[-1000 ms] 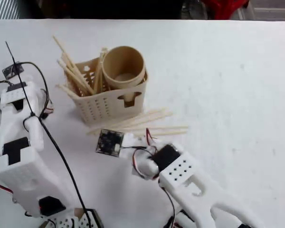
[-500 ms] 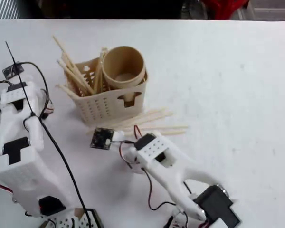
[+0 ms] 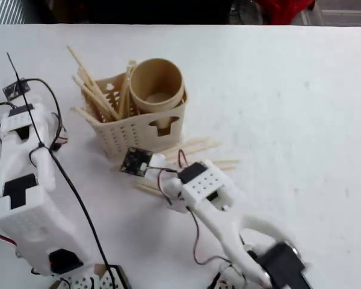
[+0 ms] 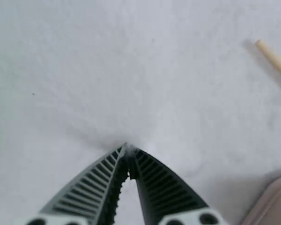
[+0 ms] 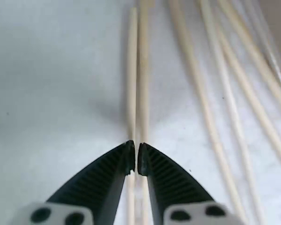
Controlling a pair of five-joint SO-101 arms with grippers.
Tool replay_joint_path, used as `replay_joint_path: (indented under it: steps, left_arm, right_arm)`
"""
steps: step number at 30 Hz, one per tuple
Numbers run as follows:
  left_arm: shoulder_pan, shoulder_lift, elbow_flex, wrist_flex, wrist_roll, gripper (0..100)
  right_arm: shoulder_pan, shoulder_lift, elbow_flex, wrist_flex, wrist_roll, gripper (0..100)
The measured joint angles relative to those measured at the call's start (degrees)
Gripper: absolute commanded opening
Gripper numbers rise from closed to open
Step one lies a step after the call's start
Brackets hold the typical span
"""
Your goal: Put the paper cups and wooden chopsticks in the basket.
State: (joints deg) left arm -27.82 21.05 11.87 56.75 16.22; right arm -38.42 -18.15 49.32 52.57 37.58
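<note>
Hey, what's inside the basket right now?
Inside the basket stands a paper cup, open end up, beside a bundle of wooden chopsticks sticking out. The basket's floor and the chopsticks' lower ends are hidden.

Loose chopsticks [image 3: 198, 146] partly beneath the right arm [image 3: 206, 183]

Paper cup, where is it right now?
In the high view the paper cup stands in the basket, right of the chopsticks leaning there.

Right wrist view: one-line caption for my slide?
Right gripper above two side-by-side wooden chopsticks on the white table, more beside them.
</note>
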Motion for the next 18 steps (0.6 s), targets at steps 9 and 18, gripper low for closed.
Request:
replay_joint_path:
  steps: [9, 18]
  left_arm:
    - [0.0, 0.0, 0.0, 0.0, 0.0, 2]
    - [0.0, 0.0, 0.0, 0.0, 0.0, 2]
  right_arm:
    - [0.0, -29.0, -7.0, 16.4, -2.2, 6.1]
    - [0.4, -15.8, 2.7, 12.0, 1.1, 19.0]
